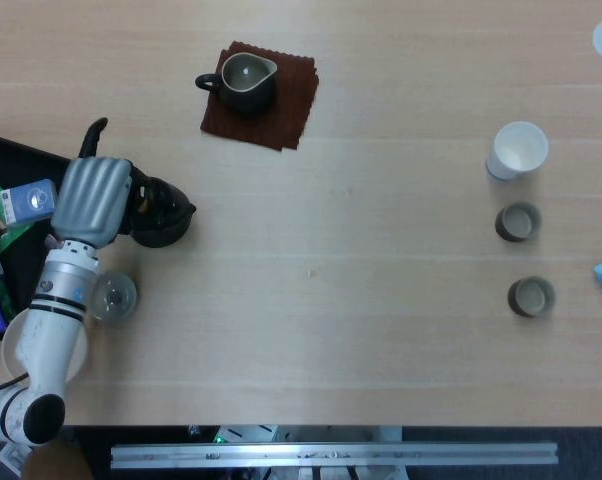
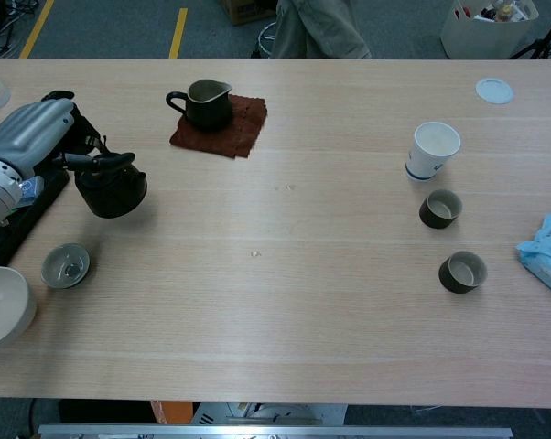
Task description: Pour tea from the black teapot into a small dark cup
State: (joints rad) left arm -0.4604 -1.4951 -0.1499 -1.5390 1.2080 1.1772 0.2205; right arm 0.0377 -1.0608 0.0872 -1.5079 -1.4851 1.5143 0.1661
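left hand holds the black teapot above the table's left side

the wooden table (image 1: 381,330) fills both views. the left arm (image 1: 56,330) reaches up from the near left edge, its white forearm pointing away from the robot and ending in the grey-backed left hand (image 1: 89,198). the hand's back faces up in the head view, and its dark fingers (image 2: 111,158) curl round the handle of the black teapot (image 2: 111,187), gripping it. in the chest view the teapot hangs below the hand, tilted a little, clear of the table top, beside the black tray (image 1: 26,165) at the left edge. the right hand shows in neither view.

a dark red cloth (image 1: 281,110) lies at the far middle-left with a dark pitcher (image 1: 245,82) standing on it. a white bowl (image 2: 1,306) sits at the near left corner, and a small grey cup (image 2: 65,265) stands just beside it. on the right side a white paper cup (image 1: 517,150) stands upright; nearer the robot are two small dark cups (image 1: 518,222) (image 1: 531,297), one behind the other, well apart from the teapot. a light blue cloth (image 2: 550,251) lies at the right edge.
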